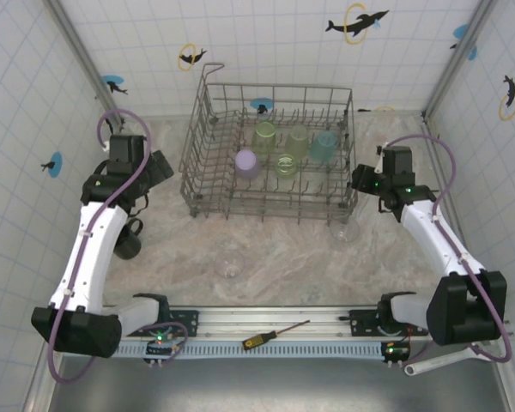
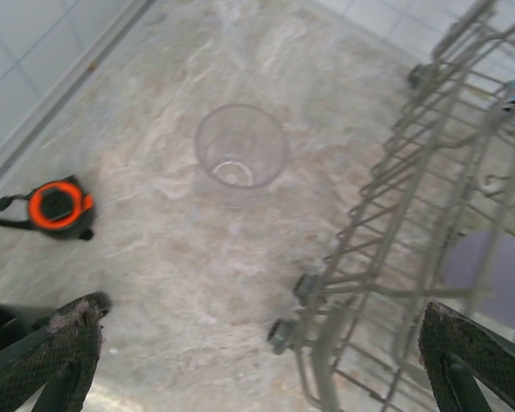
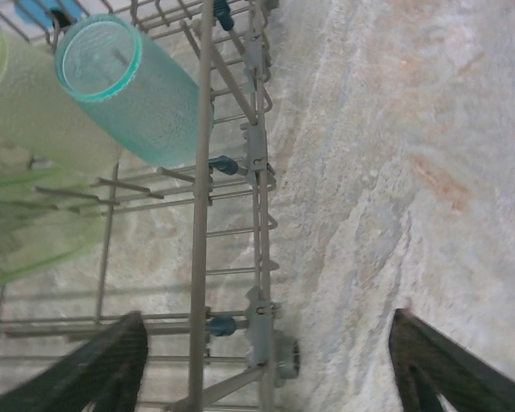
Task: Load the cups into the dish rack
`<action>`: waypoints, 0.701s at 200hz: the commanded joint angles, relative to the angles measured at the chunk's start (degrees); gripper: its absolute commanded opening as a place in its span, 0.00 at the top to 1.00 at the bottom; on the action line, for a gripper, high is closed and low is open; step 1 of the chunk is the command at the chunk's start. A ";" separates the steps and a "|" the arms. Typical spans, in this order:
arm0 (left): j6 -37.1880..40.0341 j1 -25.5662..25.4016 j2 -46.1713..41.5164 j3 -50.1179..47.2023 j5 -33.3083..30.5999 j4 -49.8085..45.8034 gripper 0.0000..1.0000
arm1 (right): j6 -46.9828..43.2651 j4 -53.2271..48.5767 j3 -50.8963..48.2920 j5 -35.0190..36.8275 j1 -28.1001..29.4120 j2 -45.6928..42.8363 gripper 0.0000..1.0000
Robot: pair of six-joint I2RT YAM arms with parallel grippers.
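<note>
Though apart, cup (image 2: 240, 156) before left claw (image 2: 262, 333)

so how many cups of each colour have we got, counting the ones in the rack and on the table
green cups: 3
purple cup: 1
teal cup: 1
clear cups: 2
black mug: 1
total: 8
</note>
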 commanded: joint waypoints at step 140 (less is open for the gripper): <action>2.71 11.48 -0.97 -1.21 2.26 -3.58 0.02 | -2.54 2.98 4.92 -5.56 -3.82 6.68 0.52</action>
